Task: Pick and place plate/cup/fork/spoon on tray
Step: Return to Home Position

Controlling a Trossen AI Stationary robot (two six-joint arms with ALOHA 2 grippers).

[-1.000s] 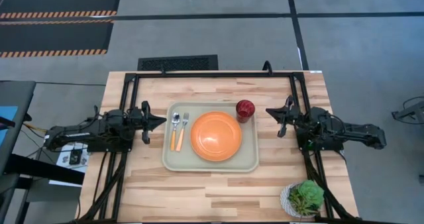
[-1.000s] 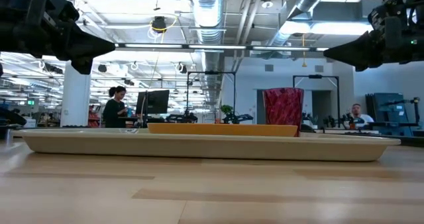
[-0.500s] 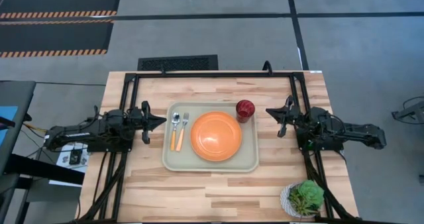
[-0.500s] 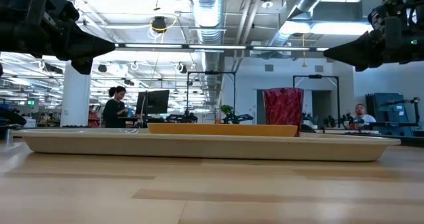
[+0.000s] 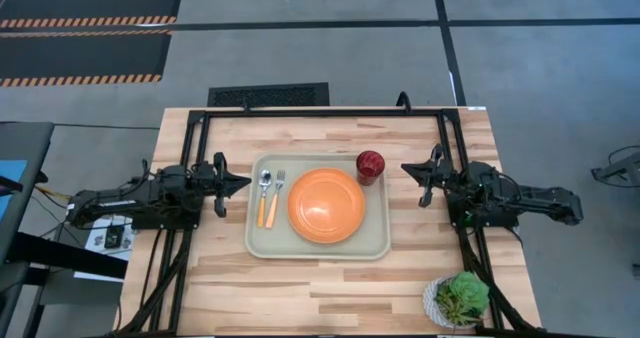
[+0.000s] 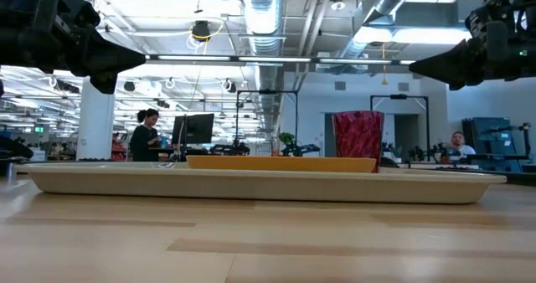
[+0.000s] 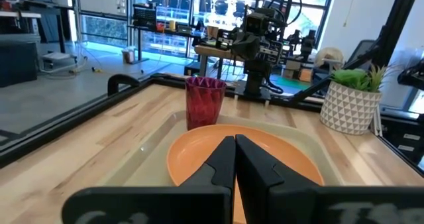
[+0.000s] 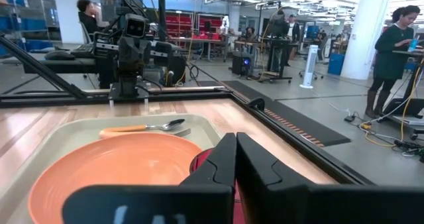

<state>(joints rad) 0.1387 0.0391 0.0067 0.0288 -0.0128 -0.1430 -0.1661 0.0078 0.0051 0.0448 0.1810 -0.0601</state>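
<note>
The pale tray lies in the middle of the table. On it rest the orange plate, the spoon and the fork side by side left of the plate, and the dark-red cup, upright in the tray's far right corner. My left gripper hovers shut just left of the tray, pointing level toward it. My right gripper hovers shut just right of the cup, pointing level toward the tray. Both are above the table and hold nothing.
A white pot with a green plant stands at the table's near right corner. A black frame runs along the far edge and down both sides. Bare wood lies in front of the tray. People stand at desks in the room beyond.
</note>
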